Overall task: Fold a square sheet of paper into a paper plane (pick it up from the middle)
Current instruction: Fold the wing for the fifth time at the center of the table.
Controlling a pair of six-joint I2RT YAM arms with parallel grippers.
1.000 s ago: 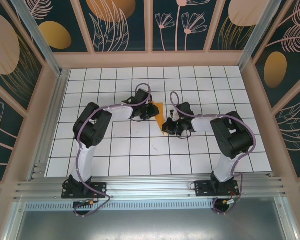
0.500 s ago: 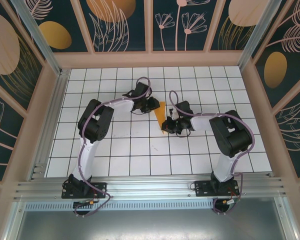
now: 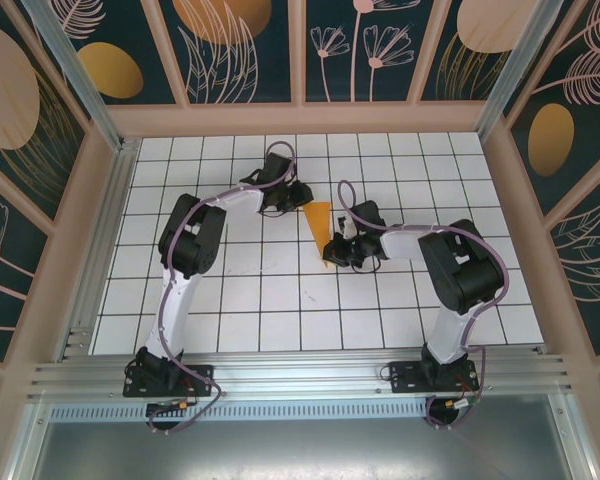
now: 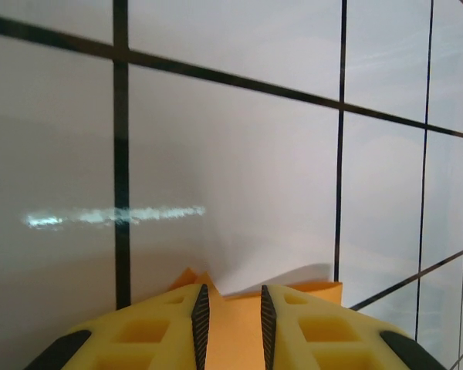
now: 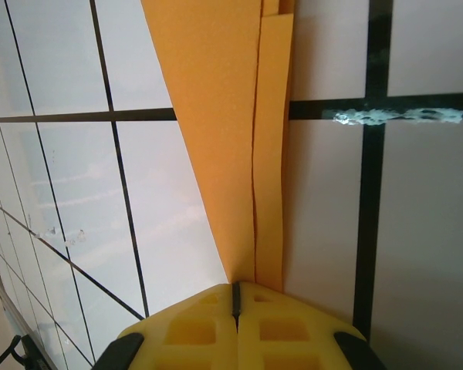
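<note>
- Since a second ago, the left gripper (image 3: pixel 300 198) has drawn back toward the far edge of the table (image 3: pixel 230 300). This uncovers more of the orange paper (image 3: pixel 318 228).
- The paper showed before as a blunt patch half under the left wrist. It now reads as a narrow wedge, wide end far, point toward the arm bases.
- The right gripper (image 3: pixel 330 252) is at much the same spot as before, at the near point of the wedge.
- Paper lies flat on the tiles near mid-table, between the two grippers.
- Left wrist view: the paper's far edge and a small peaked corner poke out just past the fingertips. Orange shows in the slit between the left fingers (image 4: pixel 147 331). The jaws stand a narrow gap apart and are not pressed onto the sheet.
- Right wrist view: the paper tapers straight down to the fingertips and meets them. The right fingers (image 5: pixel 193 324) are pressed together with only a seam between. Cannot tell whether the tip is pinched or merely touched.
- Paper: thin, matte, plain orange. It has a long straight crease, with a narrow folded strip layered along the right side.
- Fingers: yellow moulded blocks with square recesses and dark pads.
- Table: glossy white tiles with dark grid lines.
</note>
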